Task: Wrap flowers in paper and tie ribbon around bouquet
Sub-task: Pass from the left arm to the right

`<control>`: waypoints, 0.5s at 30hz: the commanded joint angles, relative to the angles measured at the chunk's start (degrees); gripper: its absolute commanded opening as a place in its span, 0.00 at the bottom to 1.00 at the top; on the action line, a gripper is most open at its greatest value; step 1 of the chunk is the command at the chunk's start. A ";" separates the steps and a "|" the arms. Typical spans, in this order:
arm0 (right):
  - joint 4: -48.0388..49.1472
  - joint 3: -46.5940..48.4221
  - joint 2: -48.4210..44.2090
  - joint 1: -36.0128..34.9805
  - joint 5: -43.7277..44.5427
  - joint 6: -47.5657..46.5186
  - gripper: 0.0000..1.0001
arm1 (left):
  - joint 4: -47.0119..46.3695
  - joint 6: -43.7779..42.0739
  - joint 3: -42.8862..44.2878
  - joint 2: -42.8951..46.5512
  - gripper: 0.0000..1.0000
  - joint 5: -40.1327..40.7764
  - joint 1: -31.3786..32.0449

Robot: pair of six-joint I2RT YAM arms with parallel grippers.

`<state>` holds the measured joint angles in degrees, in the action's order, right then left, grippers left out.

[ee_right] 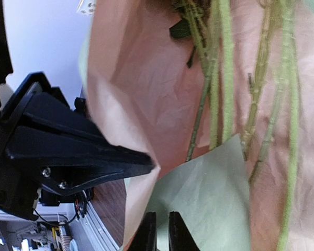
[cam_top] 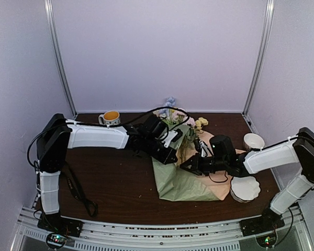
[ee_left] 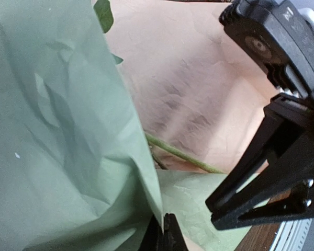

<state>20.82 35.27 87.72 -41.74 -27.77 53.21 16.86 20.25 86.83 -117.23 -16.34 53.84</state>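
The paper (ee_left: 57,130) sits pinched in the closed left gripper (ee_left: 165,235). The flower stems (ee_right: 215,94) run far-to-near just right of it, beside the barely parted right gripper (ee_right: 162,232).

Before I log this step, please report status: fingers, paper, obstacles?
Left fingers shut on paper fold. Right fingers slightly apart, gripping nothing. Stems lie on paper. Bowls beside right arm.

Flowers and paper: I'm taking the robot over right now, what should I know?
Left claw: shut, pinching a lifted fold of the paper.
Right claw: barely parted, holding nothing, beside that fold.
The flowers lie on the paper, stems on its peach side.
Done: one side folded up.
Left: finish the wrap, tie the ribbon; dark ribbon on the table near the left arm's base.
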 commanded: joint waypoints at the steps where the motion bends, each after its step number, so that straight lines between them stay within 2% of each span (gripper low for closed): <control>1: -0.65 -1.42 -3.81 5.28 0.71 -0.68 0.17 | -0.08 -1.42 1.43 -1.21 0.00 -0.72 0.12; 6: -7.56 8.62 -1.09 7.01 -2.15 -7.30 0.35 | -0.08 -1.38 2.05 -2.27 0.00 -1.36 0.14; 9: -9.50 12.70 1.70 7.83 -1.07 -8.00 0.44 | -0.14 -1.02 2.36 -2.52 0.00 -1.68 0.13; 12: -10.91 16.39 4.74 8.83 -0.88 -7.34 0.50 | -0.16 -0.97 2.25 -2.55 0.00 -1.44 0.20; 15: -14.78 19.42 6.61 8.95 1.30 -7.51 0.50 | -0.12 -1.00 2.25 -2.48 0.00 -1.30 0.21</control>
<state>11.27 51.09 92.01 -33.41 -28.64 46.68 17.39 20.01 87.83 -119.39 -16.73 53.49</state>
